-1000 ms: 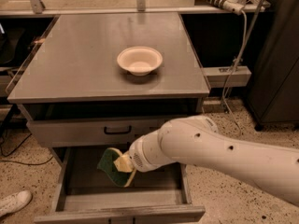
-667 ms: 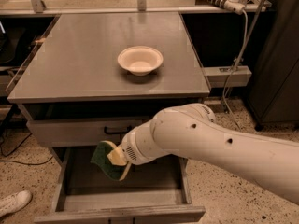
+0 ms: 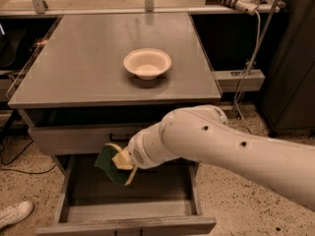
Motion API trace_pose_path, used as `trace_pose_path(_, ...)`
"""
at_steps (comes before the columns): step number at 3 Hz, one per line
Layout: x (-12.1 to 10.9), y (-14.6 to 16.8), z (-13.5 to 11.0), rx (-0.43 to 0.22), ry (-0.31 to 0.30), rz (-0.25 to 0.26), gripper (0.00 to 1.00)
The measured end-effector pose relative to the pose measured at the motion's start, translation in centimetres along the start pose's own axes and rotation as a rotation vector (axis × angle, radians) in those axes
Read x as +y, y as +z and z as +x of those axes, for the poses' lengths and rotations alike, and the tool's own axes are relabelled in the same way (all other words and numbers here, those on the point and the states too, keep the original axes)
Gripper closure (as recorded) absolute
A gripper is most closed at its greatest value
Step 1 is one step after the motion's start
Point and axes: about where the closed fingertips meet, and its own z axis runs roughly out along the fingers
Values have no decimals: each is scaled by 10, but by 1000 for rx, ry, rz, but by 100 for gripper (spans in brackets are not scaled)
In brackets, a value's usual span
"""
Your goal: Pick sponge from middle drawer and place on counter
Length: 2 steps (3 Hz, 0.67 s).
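small rectangular sponge (image 3: 107, 162): dark green scouring face, pale yellow edge
two-finger gripper (image 3: 121, 160): cream-yellow fingers clamped on the sponge, above the open drawer, just under the upper drawer front
smooth robot arm (image 3: 236, 151): plain white, dotted with a few small dark holes
shallow metal middle drawer (image 3: 147, 193): flat grey, no pattern
flat rectangular counter (image 3: 83, 68): matte grey, uniform
round bowl (image 3: 147, 63): cream
stone floor (image 3: 24, 183): beige with dark speckles
shoe (image 3: 15, 214): white

hand (image 3: 122, 160) above middle drawer (image 3: 142, 195), clasping sponge (image 3: 106, 163), mostly hidden behind wrist (image 3: 147, 151) | drawer's right rear covered by arm (image 3: 236, 151) | arm cut off at right edge | shoe (image 3: 15, 213) cut by left edge
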Motion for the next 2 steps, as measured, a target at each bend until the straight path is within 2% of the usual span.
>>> trace_pose_path(1, -8, -12, -52, -63, -39, -5, 100)
trace_pose_path(2, -8, -22, -94, -87, -94, -19, 100)
